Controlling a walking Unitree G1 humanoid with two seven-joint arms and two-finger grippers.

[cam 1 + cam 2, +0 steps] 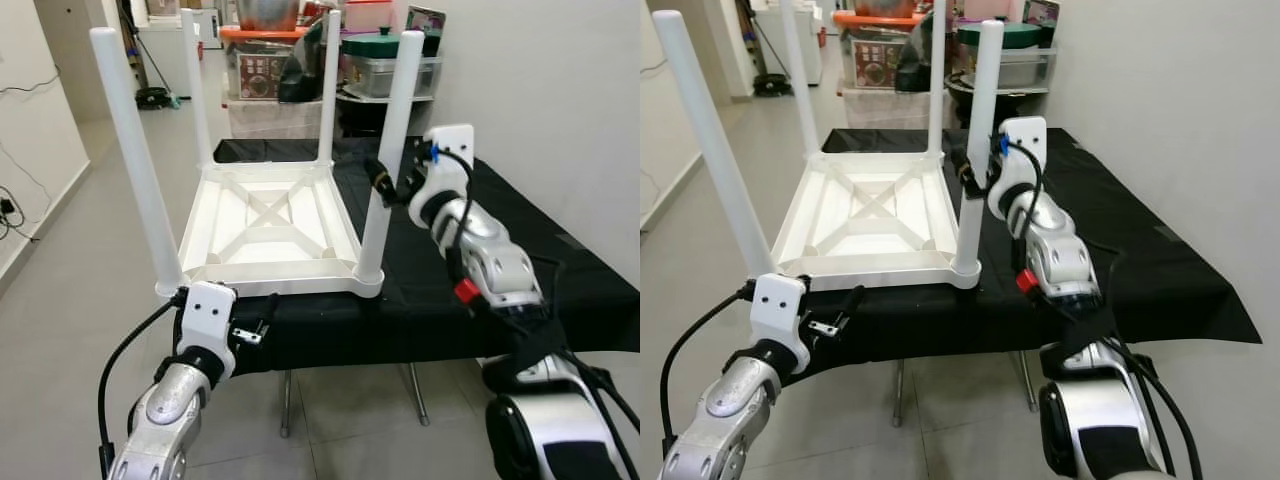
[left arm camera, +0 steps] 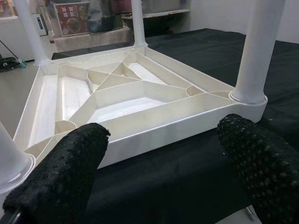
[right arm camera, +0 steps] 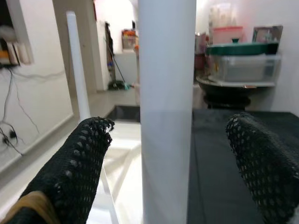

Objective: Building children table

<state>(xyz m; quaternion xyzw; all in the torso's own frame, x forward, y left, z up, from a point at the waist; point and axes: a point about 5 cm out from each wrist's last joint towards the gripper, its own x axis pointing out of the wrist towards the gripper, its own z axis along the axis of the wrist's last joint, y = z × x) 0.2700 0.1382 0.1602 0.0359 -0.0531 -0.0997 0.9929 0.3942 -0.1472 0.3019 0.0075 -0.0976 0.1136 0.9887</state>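
While a black cloth (image 1: 560, 270) covers the surface (image 1: 430, 310), the white table (image 1: 270, 235) lies upside down at its near left corner, all four legs pointing up. Grey tile floor (image 1: 90, 260) runs past it to white walls, with stacked storage boxes (image 1: 390, 65) at the far edge. One right hand (image 1: 385, 185) has its fingers apart around the near right leg (image 1: 390, 160), partway up. One left hand (image 1: 262, 322) hangs spread at the near edge, just short of the frame.

The white plastic children's table (image 1: 268, 228) lies upside down on black cloth, four legs upright.
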